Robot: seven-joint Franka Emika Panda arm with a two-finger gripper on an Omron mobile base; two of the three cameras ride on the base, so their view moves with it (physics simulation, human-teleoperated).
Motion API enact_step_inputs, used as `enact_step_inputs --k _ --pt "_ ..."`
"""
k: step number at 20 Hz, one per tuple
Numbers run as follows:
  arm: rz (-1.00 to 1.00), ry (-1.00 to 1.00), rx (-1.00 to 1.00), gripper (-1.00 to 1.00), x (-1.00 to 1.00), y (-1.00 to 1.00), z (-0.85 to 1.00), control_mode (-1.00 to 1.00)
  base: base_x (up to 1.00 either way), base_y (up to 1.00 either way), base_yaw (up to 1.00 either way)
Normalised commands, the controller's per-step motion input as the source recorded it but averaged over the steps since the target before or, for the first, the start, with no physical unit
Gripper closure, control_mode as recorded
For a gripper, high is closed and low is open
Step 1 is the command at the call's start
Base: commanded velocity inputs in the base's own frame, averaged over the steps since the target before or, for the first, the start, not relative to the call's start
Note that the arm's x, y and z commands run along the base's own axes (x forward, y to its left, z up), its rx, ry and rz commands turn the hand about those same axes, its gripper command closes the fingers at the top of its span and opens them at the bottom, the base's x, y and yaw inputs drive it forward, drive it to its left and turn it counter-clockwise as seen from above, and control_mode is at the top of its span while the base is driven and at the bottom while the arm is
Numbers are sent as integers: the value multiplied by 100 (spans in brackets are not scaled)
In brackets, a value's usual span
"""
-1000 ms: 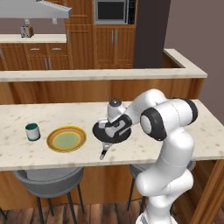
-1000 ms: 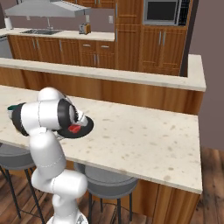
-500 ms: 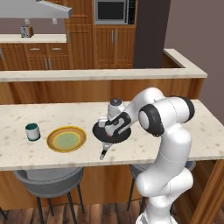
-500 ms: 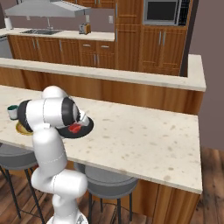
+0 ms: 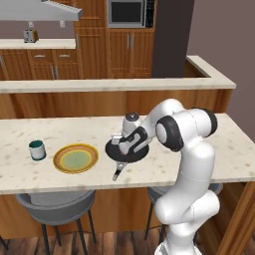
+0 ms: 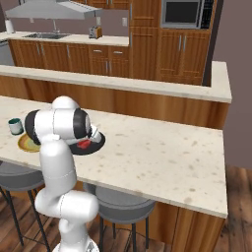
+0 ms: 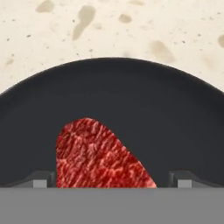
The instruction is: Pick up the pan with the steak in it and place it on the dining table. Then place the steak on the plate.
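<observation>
- Your two-finger gripper [image 7: 112, 178] hangs spread wide over the round black frying pan [image 7: 131, 113] on the beige speckled dining table [image 5: 219, 149].
- The red raw steak [image 7: 94, 157] lies inside that pan, between the fingertips.
- The orange-rimmed plate [image 5: 75, 158] sits just beside the pan.

the pan [image 7: 131, 105] has a matt black inside, smooth and even, and its handle [image 5: 117, 172] ends in a pale metallic tip. the steak [image 7: 94, 157] looks raw, red and finely marbled with a rough grain. the table [image 6: 162, 157] is beige speckled stone with a smooth dull top on a warm brown wooden base with visible grain. the plate [image 5: 75, 158] looks glazed, with an orange-yellow rim and a pale green centre. the stool seats [image 5: 55, 205] are smooth grey.
</observation>
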Motion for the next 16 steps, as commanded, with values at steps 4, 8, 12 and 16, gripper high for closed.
enact_step_inputs --k 4,8,12,16 --pt "-2 0 2 -100 2 0 -19 -100 0 0 0" --pt "-2 0 1 100 -1 0 -22 -100 0 0 0" --pt "-1 0 0 100 1 1 -4 -100 0 0 0" --pt "-2 0 0 100 0 0 0 -100 0 0 0"
